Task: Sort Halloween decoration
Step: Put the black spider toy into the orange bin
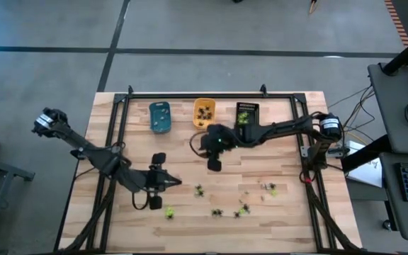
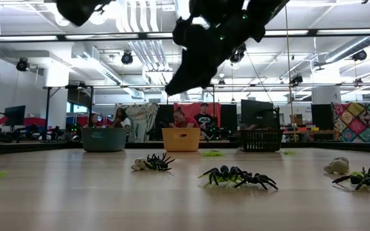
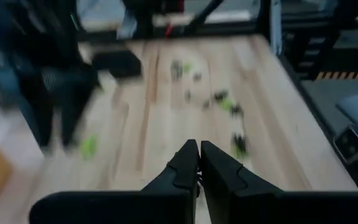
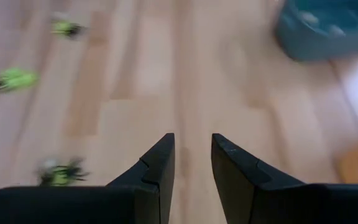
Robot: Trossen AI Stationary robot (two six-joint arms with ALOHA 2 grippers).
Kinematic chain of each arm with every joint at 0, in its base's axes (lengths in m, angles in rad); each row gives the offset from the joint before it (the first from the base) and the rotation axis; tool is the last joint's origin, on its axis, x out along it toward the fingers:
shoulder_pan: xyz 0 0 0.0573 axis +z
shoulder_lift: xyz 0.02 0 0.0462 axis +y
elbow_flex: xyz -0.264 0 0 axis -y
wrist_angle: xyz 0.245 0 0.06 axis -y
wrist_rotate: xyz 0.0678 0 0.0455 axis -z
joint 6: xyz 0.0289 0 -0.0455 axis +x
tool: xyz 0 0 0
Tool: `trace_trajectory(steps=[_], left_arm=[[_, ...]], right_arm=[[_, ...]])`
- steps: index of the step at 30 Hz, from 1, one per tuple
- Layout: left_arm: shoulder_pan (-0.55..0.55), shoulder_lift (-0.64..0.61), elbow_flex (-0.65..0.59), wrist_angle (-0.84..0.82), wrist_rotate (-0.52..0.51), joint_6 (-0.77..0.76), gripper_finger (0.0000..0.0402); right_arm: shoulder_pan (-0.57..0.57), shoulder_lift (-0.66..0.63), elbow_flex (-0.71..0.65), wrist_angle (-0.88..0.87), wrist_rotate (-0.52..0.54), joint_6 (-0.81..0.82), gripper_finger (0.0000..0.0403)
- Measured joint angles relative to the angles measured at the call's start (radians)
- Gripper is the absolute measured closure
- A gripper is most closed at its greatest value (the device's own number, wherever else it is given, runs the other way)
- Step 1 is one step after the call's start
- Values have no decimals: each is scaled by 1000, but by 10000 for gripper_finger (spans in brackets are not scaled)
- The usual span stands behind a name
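We are finding the left pincer closed and empty above the counter. The right pincer is hanging parted, holding nothing, with spiders lying scattered nearby.

Bright even overhead light, both wrist views motion-blurred

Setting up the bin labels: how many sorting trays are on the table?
3, in a row along the table's far edge: blue tray toward the left, orange tray in the middle, black tray toward the right. None seems hidden.
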Motion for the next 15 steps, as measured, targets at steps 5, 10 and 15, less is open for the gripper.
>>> trace_trajectory(steps=[5,10,15], left_arm=[[70,12,-2,145,95,179,401],[154,48,-41,288,245,284,401],[223,84,-169,603,367,340,401]], right_arm=[[65,0,-41,123,-11,-144,310],[98,0,-64,218,-11,-227,310],[103,-1,-65,215,-12,-249,310]])
